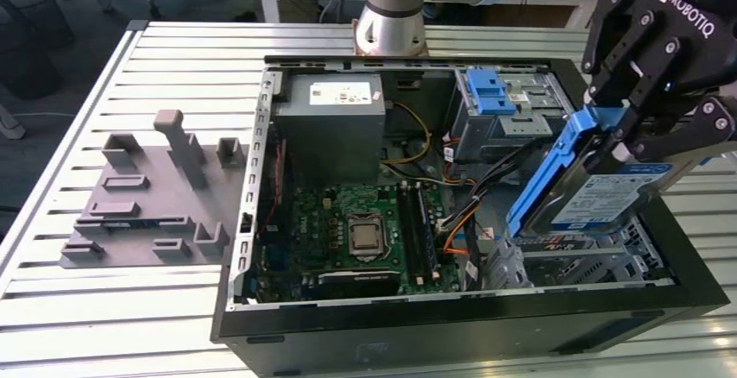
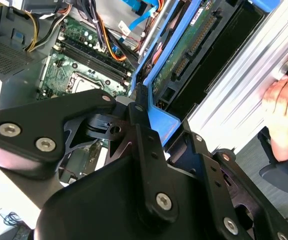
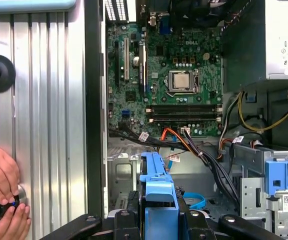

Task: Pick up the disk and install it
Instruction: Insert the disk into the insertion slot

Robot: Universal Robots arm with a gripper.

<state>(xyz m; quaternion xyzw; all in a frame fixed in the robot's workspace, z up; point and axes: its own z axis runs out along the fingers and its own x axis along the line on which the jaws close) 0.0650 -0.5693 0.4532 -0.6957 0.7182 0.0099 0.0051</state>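
Note:
The disk (image 1: 601, 195) is a silver hard drive with a blue-and-white label and a blue plastic bracket. It hangs tilted on edge above the open computer case (image 1: 345, 326), at the exterior view's right. My gripper (image 1: 619, 133) is shut on the upper end of the bracket. The disk's lower end is over the metal drive cage (image 1: 576, 261) at the case's near right corner. In the second wrist view the disk's green circuit-board underside (image 2: 184, 50) faces the camera. The first wrist view shows the blue bracket (image 3: 156, 197) between my black fingers.
Inside the case lie a green motherboard (image 1: 357, 231), a grey power supply (image 1: 334, 123), loose cables (image 1: 455, 223) and a second bay with a blue bracket (image 1: 498, 93). A grey slotted stand (image 1: 150, 197) sits on the table at the exterior view's left. A person's hands (image 3: 1, 197) rest beside the case.

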